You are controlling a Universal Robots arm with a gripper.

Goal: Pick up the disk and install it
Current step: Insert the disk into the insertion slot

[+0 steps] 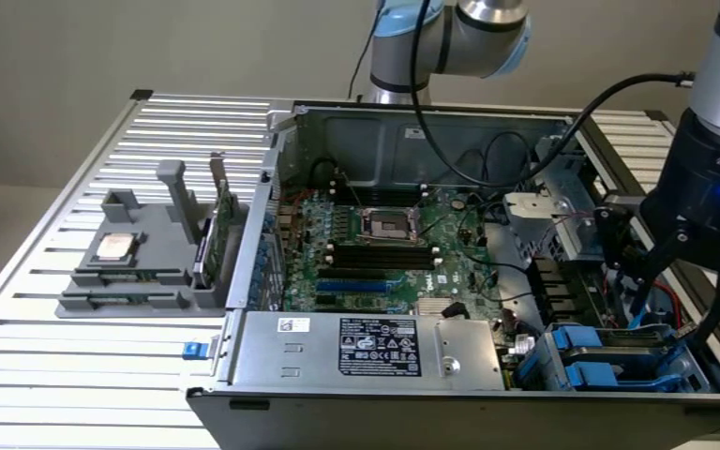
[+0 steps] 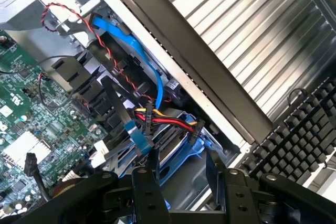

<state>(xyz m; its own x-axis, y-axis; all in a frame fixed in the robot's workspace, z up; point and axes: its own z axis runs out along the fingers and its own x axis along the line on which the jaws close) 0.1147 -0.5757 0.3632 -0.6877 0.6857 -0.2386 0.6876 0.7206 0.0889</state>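
Inside the case (image 1: 435,141), the disk (image 1: 622,356)

No text could be read. A black label (image 1: 379,345) with white print and a small white sticker (image 1: 292,324) were seen on the grey power supply box (image 1: 460,361), but their letters were too small to be made out.

Exterior view high over the computer case (image 1: 397,141); wrist view close above the shared drive bay (image 2: 178,156)
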